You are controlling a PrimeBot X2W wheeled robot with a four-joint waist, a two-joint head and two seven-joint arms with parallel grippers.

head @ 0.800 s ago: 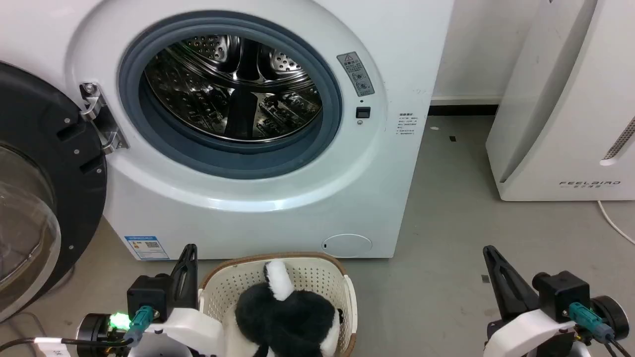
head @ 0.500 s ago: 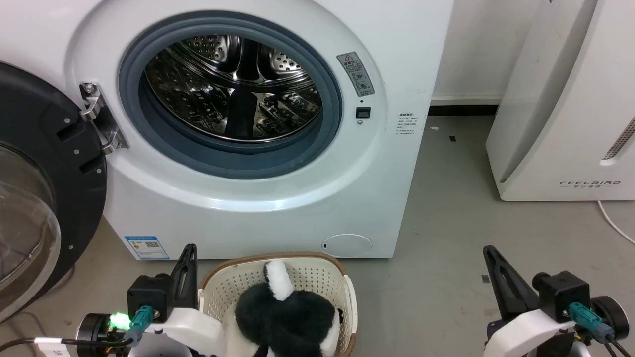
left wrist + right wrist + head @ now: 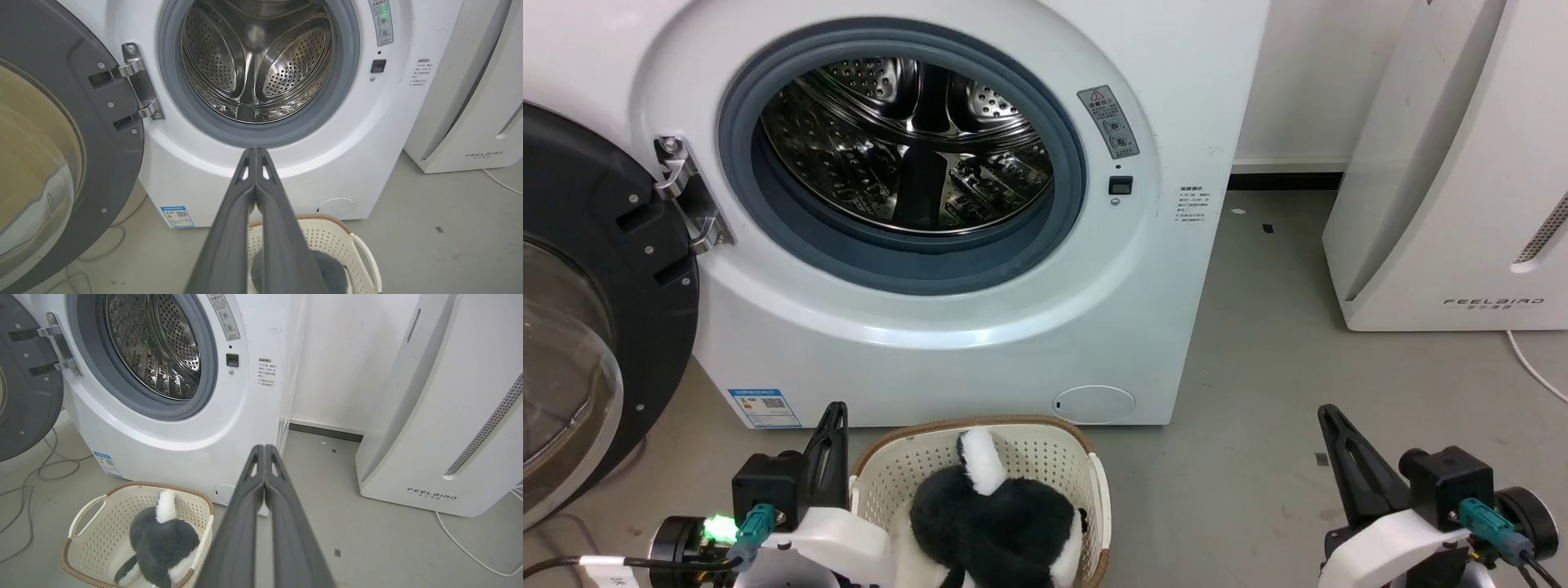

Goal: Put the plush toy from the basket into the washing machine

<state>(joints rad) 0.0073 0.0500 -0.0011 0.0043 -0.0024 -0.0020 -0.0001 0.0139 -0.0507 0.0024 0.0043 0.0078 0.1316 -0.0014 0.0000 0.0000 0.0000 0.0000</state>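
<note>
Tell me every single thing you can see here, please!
washer: one, white, straight ahead.
door: one, dark frame with glass, swung open on the left.
drum: one, shiny steel, inside the washer, looks empty.
basket: one, cream with a brown rim, on the floor before the washer.
toy: one, black and white, in the basket.
FEELBIRD unit: one, white, right of the washer.
cord: one, white, on the floor by the unit.
cables: a few, grey, on the floor below the door.
left gripper: one, dark, shut, left of the basket.
right gripper: one, dark, shut, over the floor on the right.
</note>
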